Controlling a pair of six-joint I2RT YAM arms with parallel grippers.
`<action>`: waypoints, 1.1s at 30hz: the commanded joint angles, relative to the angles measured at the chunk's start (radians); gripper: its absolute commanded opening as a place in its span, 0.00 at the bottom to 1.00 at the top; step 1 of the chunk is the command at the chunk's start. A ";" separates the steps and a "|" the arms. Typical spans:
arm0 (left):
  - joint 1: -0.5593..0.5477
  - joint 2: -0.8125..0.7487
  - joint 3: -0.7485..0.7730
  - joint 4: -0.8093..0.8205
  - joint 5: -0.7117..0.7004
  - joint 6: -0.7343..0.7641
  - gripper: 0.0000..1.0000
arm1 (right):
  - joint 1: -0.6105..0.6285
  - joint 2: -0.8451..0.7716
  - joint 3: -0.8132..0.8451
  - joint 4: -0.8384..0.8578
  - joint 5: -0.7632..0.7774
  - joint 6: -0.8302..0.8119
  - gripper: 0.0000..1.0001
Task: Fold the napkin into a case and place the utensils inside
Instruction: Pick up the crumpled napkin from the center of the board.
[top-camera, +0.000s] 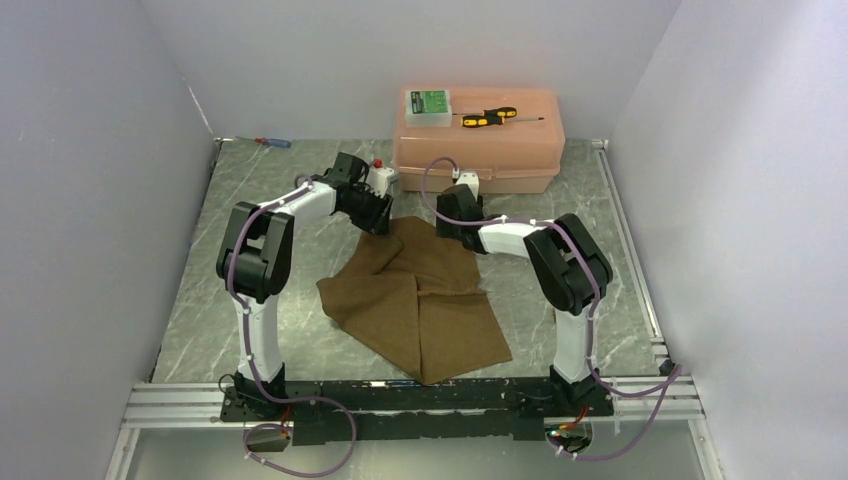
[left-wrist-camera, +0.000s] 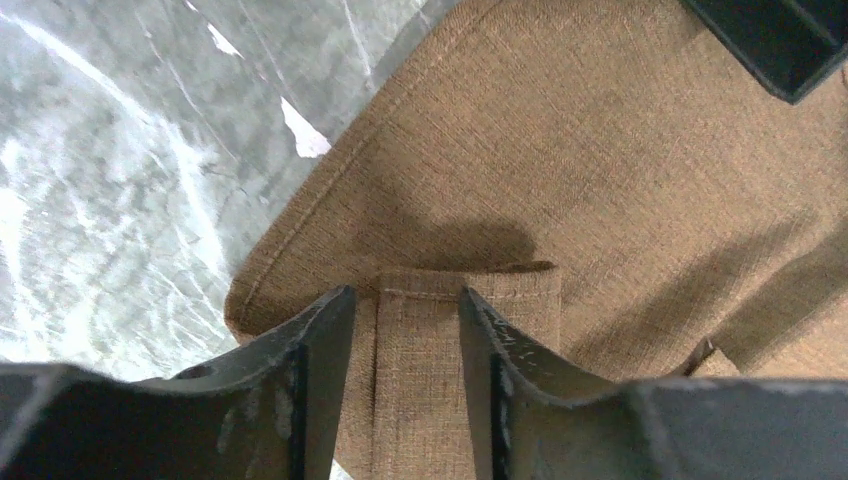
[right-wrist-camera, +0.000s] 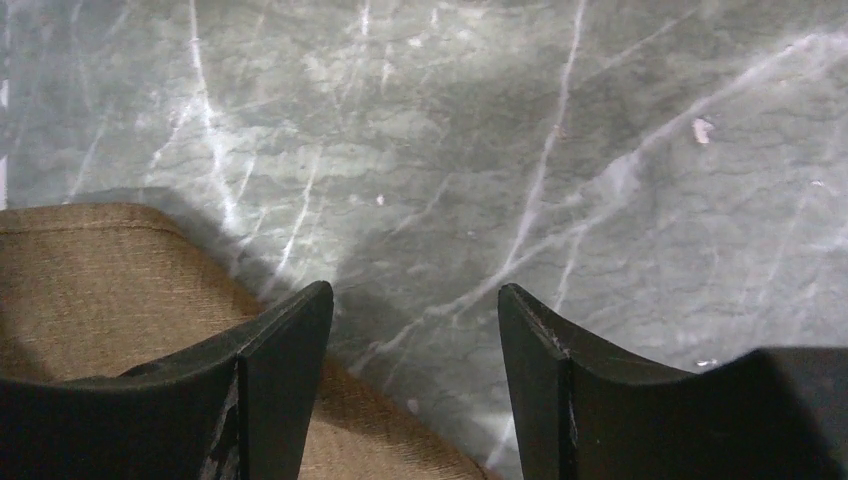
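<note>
At the far corner of the napkin (top-camera: 420, 300), the left tool (left-wrist-camera: 408, 345) is part open around a hemmed tab of cloth that pokes out past its tips. The right tool (right-wrist-camera: 415, 340) is just beside it, spread wide with nothing between its fingers. It sits over bare desk (top-camera: 610, 270), and the cloth's edge lies under its left finger.

The napkin lies mid-desk, partly folded, with one crease running toward the near edge. No utensils are seen in any view.

Step in hand, by my reading, is carrying this far corner over to make the next fold. To do it well:
- keep the pinch low, so the layer underneath is not dragged along
- draw straight along the existing crease
- lay hem onto hem before letting go
- bring the right tool down onto the cloth as an anchor (at present it would grip only desk)

Room: the pink box (top-camera: 480, 150) stands close behind both wrists, with a yellow-and-black screwdriver (top-camera: 488, 118) on its lid. A blue-and-red screwdriver (top-camera: 272, 142) lies at the far left corner, well apart. Open desk lies left and right of the cloth, but there is little room on the near side.
</note>
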 joint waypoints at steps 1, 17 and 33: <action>-0.002 -0.029 -0.007 -0.009 0.022 0.013 0.56 | 0.023 0.009 0.037 0.030 -0.032 0.014 0.65; 0.000 -0.017 -0.031 0.034 0.041 -0.048 0.29 | 0.055 0.023 0.072 0.008 -0.046 0.012 0.49; 0.014 -0.262 0.063 -0.138 0.064 -0.066 0.03 | 0.054 -0.100 0.033 -0.013 0.055 -0.020 0.00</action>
